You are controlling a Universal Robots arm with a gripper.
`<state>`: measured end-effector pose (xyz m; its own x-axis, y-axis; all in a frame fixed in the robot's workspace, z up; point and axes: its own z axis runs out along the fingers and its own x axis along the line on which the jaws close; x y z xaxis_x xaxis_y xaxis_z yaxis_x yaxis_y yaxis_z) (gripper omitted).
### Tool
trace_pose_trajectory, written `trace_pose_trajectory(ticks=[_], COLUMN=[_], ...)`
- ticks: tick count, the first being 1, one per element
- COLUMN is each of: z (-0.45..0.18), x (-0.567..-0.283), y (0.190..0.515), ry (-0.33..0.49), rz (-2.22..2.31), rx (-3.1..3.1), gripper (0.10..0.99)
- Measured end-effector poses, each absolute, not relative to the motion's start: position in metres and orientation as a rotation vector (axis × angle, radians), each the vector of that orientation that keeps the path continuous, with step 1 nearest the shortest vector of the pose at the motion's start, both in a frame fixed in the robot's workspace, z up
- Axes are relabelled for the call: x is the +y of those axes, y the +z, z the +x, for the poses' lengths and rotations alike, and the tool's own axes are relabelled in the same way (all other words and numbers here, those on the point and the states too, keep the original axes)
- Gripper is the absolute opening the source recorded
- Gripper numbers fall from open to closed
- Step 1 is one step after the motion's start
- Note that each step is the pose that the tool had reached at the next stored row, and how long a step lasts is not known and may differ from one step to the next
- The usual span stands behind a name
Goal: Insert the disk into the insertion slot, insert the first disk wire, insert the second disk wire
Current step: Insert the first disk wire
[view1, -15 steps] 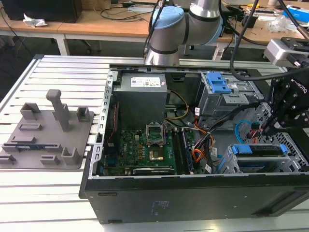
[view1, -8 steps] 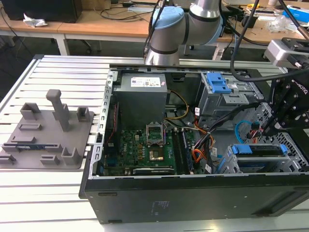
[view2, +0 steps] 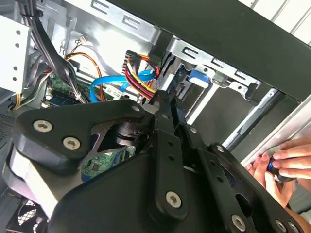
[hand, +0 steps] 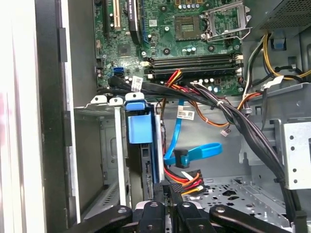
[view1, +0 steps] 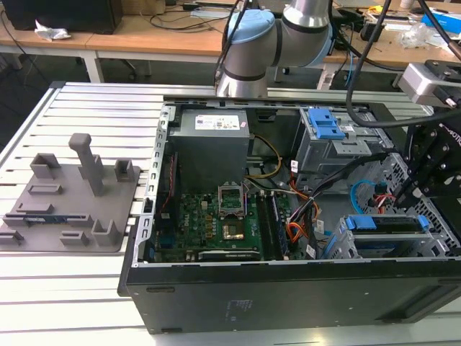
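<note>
First wrist view: first disk wire (hand: pixel 183 175) beside claw (hand: pixel 169 198).

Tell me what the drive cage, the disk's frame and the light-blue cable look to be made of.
The drive cage looks like bare sheet metal, probably steel: dull silver, folded tabs, punched holes. The disk's frame looks like moulded plastic: bright blue, smooth. The light-blue cable seems plastic-jacketed, since it bends in a loop.

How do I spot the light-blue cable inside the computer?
Look inside the open black computer case, beside the blue-framed disk. The light-blue cable curves in a loop next to the red-and-orange wire bundle. It is one blue strand, not many coloured wires.
</note>
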<state>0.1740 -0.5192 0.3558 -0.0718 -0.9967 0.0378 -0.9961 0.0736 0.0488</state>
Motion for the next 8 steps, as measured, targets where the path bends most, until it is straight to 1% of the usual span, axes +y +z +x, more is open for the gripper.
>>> trace_pose_trajectory(ticks=[8], z=[0.174], x=[-0.5255], y=[0.3559], ry=[-0.015], rz=[2.1], rx=[-2.253], gripper=[0.161])
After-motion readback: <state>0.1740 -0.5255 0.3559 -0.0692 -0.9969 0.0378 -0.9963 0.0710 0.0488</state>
